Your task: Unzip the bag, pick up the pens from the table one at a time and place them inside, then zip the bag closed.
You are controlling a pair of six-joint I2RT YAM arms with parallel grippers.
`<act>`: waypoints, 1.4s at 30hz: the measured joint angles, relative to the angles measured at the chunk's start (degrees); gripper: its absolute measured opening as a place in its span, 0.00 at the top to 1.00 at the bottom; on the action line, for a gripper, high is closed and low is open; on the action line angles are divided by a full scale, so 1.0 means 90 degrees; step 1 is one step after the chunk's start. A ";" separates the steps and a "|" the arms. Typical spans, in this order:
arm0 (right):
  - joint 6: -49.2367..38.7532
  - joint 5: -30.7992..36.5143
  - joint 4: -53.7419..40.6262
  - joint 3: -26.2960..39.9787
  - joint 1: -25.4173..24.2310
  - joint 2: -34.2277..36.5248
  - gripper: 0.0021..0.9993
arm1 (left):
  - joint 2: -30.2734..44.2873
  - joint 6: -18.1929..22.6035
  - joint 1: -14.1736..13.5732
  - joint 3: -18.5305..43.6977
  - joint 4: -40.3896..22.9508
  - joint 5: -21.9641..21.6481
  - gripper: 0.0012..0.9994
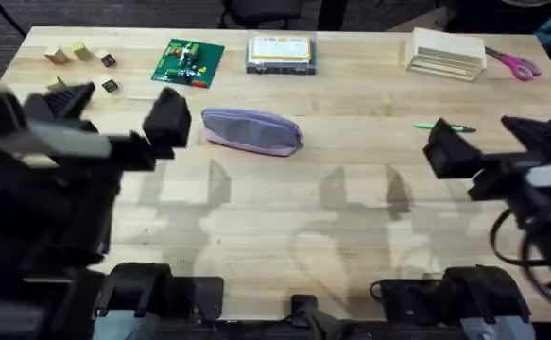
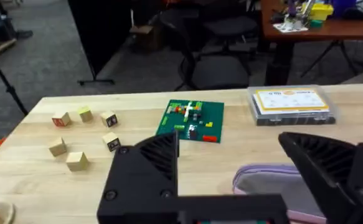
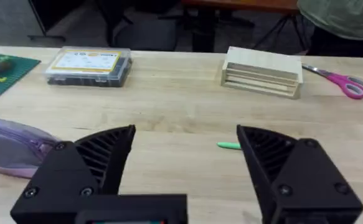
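Opening step, by the look of it: bag (image 1: 252, 130) lying flat and apparently zipped, roughly midway across the surface (image 1: 284, 217), somewhat toward the far edge, nothing tucked inside yet. Left tool (image 1: 168, 121) hanging just beside the bag's left end, fingers spread wide, gripping nothing. Right tool (image 1: 450, 151) hovering near the right edge, likewise spread wide and empty, just on the near side of a green pen (image 1: 444, 127) lying flat on the wood. No other pen made out.

Next move, at a guess: pinning one end of the bag with one tool, then catching the zipper pull with the other and drawing it along the length. Pull tab too small to locate, so a careful approach needed.

Along the far edge: wooden blocks (image 2: 81, 135) at the left corner, a green board (image 2: 191, 120) with small coloured parts, a clear plastic box (image 1: 280, 53) with a yellow label, a pale wooden box (image 3: 262, 71), pink scissors (image 3: 344, 83) toward the right corner. Print on the yellow label present but unreadable; no brand legible anywhere.
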 joint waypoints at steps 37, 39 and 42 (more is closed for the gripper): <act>0.0000 -0.0024 -0.2462 0.3951 0.0000 0.4252 0.00 | 0.5773 0.3233 0.0808 0.4249 -0.2686 0.2653 0.01; 0.0000 -0.0024 -0.2462 0.3951 0.0000 0.4252 0.00 | 0.5835 0.3792 0.1119 0.4249 -0.2683 0.3163 0.01; 0.0000 -0.0024 -0.2470 0.3951 0.0000 0.4252 0.00 | 0.5961 0.4620 0.1595 0.4249 -0.2690 0.3967 0.01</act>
